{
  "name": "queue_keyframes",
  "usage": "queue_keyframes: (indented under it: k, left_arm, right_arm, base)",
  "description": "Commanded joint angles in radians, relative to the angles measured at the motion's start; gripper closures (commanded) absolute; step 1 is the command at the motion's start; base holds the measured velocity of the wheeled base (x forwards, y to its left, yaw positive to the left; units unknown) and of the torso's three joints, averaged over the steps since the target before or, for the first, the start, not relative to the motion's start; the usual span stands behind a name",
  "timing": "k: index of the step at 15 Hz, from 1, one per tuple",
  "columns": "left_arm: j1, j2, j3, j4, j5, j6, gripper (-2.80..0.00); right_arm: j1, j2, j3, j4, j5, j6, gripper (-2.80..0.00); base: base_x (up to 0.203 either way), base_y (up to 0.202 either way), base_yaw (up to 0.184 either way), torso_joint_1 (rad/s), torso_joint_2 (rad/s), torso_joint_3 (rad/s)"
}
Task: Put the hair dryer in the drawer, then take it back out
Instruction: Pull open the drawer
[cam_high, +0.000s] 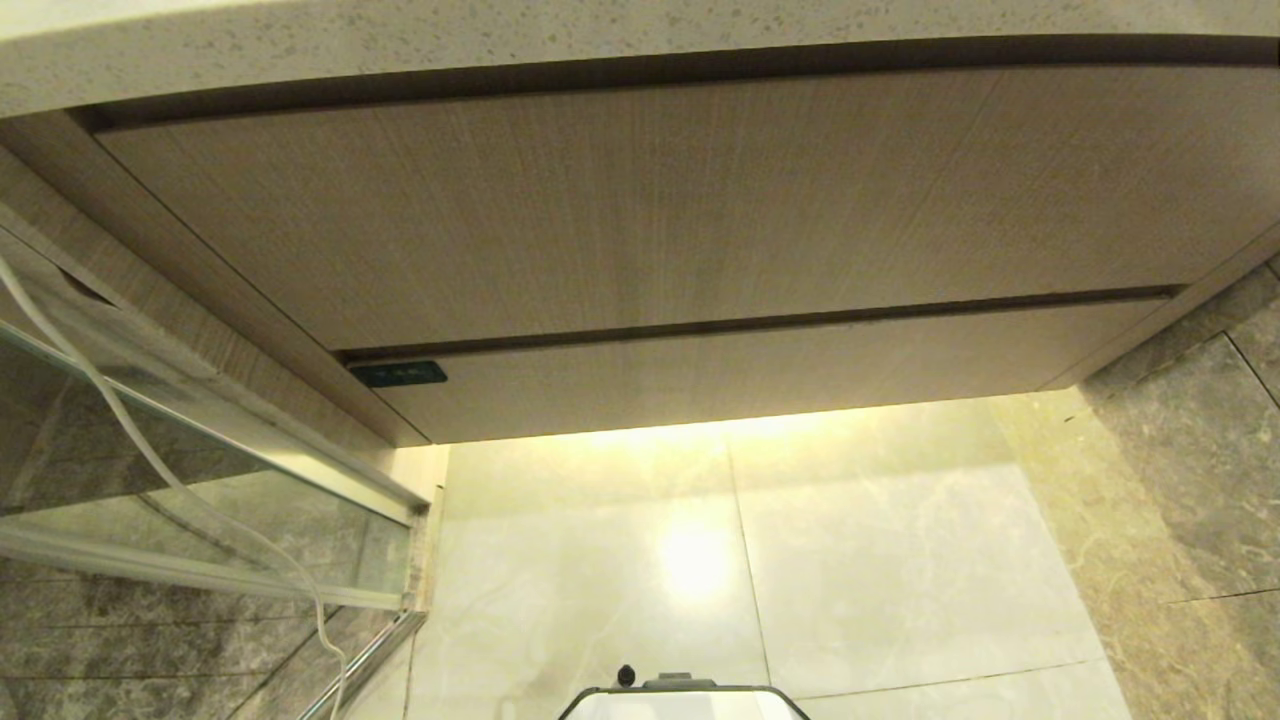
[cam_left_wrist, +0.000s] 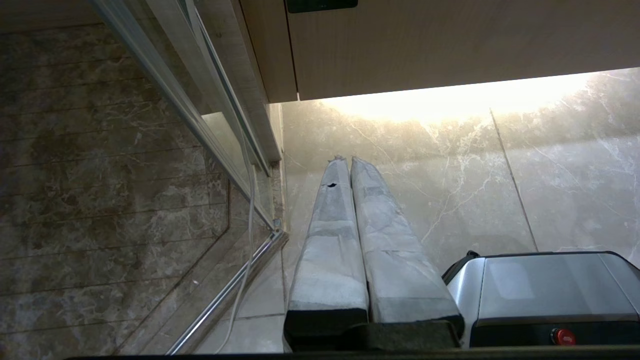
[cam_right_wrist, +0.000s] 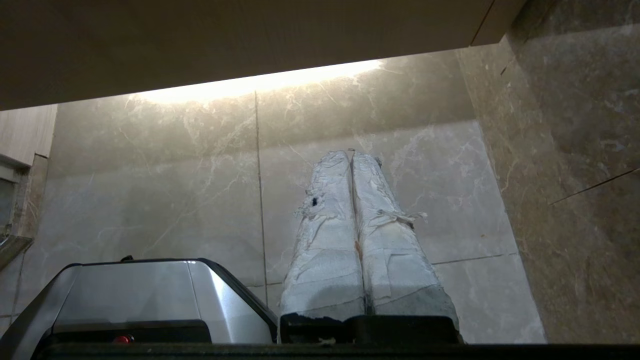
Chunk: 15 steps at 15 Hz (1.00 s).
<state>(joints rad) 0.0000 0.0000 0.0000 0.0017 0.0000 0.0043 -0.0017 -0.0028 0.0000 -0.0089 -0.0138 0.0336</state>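
Nearest the head camera we note the robot base (cam_high: 683, 700), a rounded silver housing at the bottom edge of the view. Taking items by size, the polished marble floor (cam_high: 850, 560) runs ahead, lit by a warm strip beneath the vanity. The vanity carries a tall wood-grain panel (cam_high: 650, 210) under a speckled stone top (cam_high: 400, 40), and below that a narrow strip which we judge to be the drawer (cam_high: 780, 365) front, fully closed, its long axis running across the view. A small dark tag (cam_high: 398, 374) sits at its left end. A glass door (cam_high: 190, 480) with a metal frame stands to the left, a thin white cord (cam_high: 150, 455) hanging across it. The left gripper (cam_left_wrist: 348, 159) and the right gripper (cam_right_wrist: 351, 152) both hang low beside the base, pointing at the floor, their cloth-wrapped fingers pressed together on nothing. The hair dryer is in none of the views; we cannot say where it lies, nor whether the cord belongs to it. The drawer lies ahead of and above both grippers. The strip spans the vanity, so neither arm is plainly nearer. In our judgement the task is already under way or finished.
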Motion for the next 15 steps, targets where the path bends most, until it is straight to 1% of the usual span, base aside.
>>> queue_keyframes:
  k: [1,15]
  left_arm:
    - [0.0,0.0,0.002,0.0,0.0,0.0,0.0]
    - [0.0,0.0,0.002,0.0,0.0,0.0,0.0]
  right_arm:
    - [0.0,0.001,0.002,0.0,0.0,0.0,0.0]
    - [0.0,0.001,0.002,0.0,0.0,0.0,0.0]
  base:
    - [0.0,0.0,0.0,0.0,0.0,0.0]
    - [0.0,0.0,0.0,0.0,0.0,0.0]
